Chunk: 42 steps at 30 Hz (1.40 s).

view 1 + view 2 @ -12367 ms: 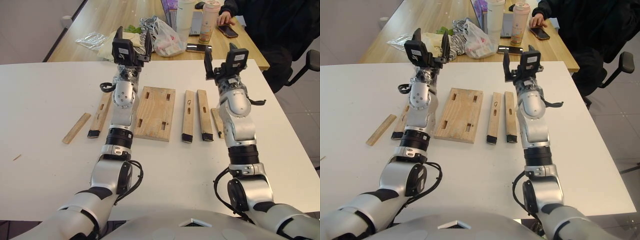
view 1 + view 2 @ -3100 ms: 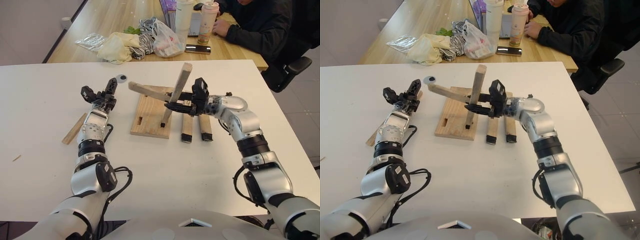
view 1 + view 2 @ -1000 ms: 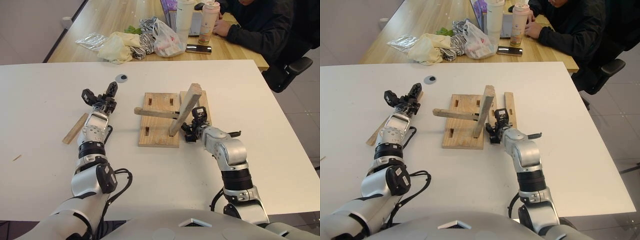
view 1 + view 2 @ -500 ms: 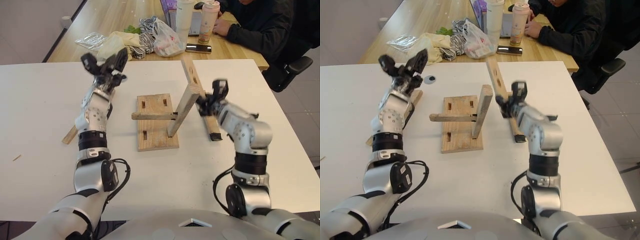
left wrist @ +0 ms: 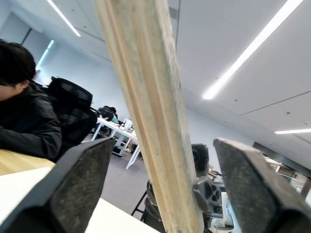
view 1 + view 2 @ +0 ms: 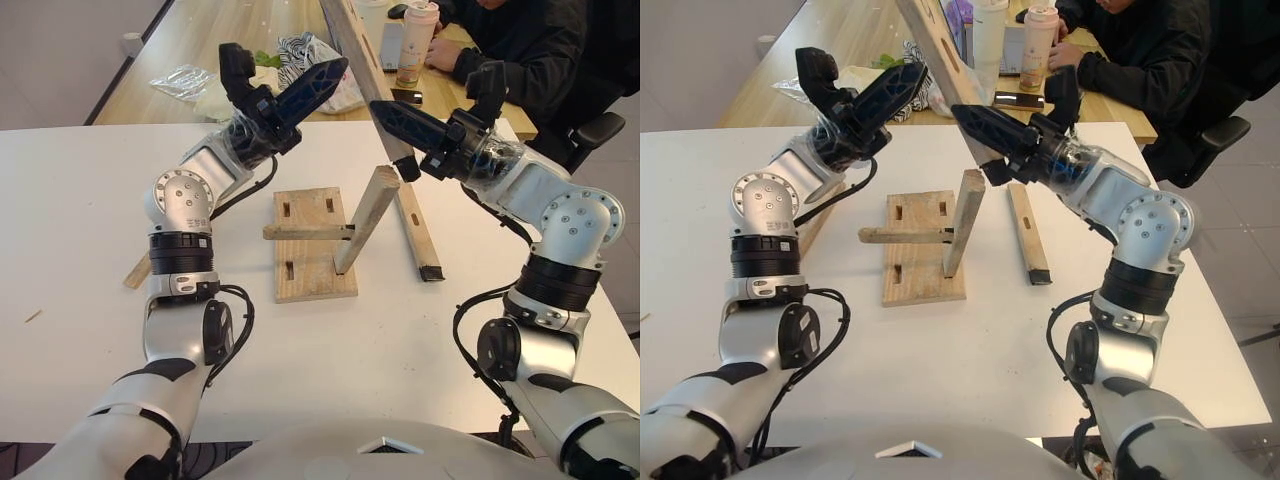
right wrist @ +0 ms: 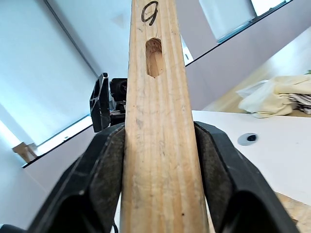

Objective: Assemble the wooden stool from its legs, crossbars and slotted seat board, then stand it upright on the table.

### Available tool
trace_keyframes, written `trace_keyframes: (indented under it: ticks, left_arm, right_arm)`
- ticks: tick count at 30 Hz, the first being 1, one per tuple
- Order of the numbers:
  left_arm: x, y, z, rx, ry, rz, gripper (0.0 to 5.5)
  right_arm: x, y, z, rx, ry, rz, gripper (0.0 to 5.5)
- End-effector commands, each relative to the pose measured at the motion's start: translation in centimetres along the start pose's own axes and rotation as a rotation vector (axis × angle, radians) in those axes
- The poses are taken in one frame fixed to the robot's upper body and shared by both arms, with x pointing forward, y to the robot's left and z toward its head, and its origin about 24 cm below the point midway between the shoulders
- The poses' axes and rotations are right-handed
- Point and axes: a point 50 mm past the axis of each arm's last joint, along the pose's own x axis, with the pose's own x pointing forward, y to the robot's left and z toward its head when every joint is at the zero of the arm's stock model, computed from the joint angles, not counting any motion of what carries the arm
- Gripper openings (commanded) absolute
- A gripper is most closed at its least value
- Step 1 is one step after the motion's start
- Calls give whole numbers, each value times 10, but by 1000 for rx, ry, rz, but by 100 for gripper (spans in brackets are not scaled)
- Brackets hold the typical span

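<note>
Clamps long pale slotted wooden leg [image 6: 355, 40] in right pincer [image 7: 163, 132], elbow bent, leg tilted high over far side of white tabletop [image 6: 80, 200]. Holds left pincer [image 6: 285, 62] raised near it, fingers spread wide. Flat slotted wooden seat board [image 6: 310, 280] mid-tabletop, leaning leg [image 6: 365, 220] planted in it.

Pale wood seat board [image 6: 318, 272] and leg [image 7: 160, 145], white table [image 6: 80, 200], seemingly zebra-striped cloth [image 6: 297, 46]
</note>
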Motion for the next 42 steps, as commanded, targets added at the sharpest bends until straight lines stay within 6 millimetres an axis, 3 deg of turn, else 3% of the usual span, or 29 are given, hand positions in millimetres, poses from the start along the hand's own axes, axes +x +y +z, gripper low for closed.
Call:
trace_keyframes:
  ticks: [1, 6, 10, 20, 28, 39, 42]
  left_arm:
    - [-9, -6, 3, -10, -20, -11, 374]
    - [-24, -17, -11, -58, -18, -66, 374]
    - [-11, 0, -13, -26, 42, -11, 374]
    - [-4, 5, 7, -33, 43, -50, 374]
    - [15, -3, 23, -43, 7, -141, 374]
    - [12, -8, 27, -88, -5, -209, 213]
    - [10, -8, 27, -88, -5, -209, 203]
  right_arm:
    - [4, 5, 3, -2, -1, 26, 206]
    - [16, 3, -3, 6, -36, 0, 206]
    - [20, -8, 17, -27, -101, -49, 206]
    - [5, -1, 6, 32, -11, 58, 202]
    - [8, 2, -4, 49, 119, 116, 202]
    - [10, 5, 8, 92, 78, 164, 202]
    - [10, 6, 10, 97, 69, 170, 202]
